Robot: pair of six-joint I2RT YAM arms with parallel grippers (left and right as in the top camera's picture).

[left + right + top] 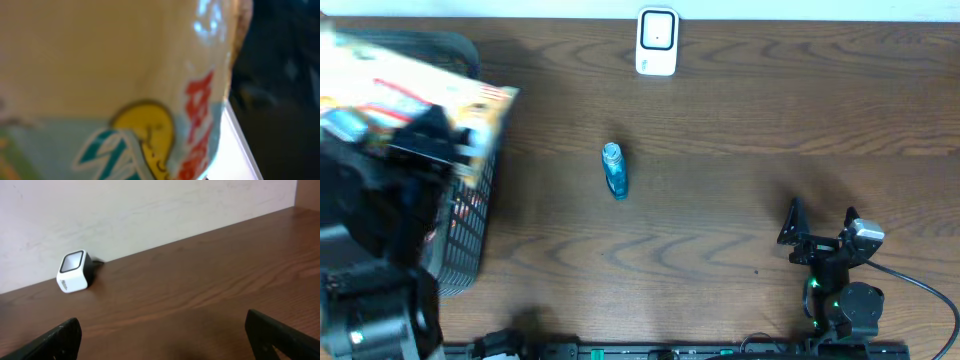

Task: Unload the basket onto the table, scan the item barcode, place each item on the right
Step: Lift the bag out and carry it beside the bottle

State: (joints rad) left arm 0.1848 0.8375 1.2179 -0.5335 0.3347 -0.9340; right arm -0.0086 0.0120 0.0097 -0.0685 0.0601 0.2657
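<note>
Left gripper [438, 140] is clamped on a printed packet [410, 85], holding it above the black wire basket [470, 235] at far left, presumably for carrying to the scanner. At centre lies a blue bottle [614, 170]. The white barcode scanner [657, 42] stands at the far edge facing the arms, and the right gripper [820, 218] rests spread wide, empty.

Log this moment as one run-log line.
left gripper: shut on printed pack, above basket | right gripper: open, empty | scanner: nothing before it | blue bottle: on table
</note>
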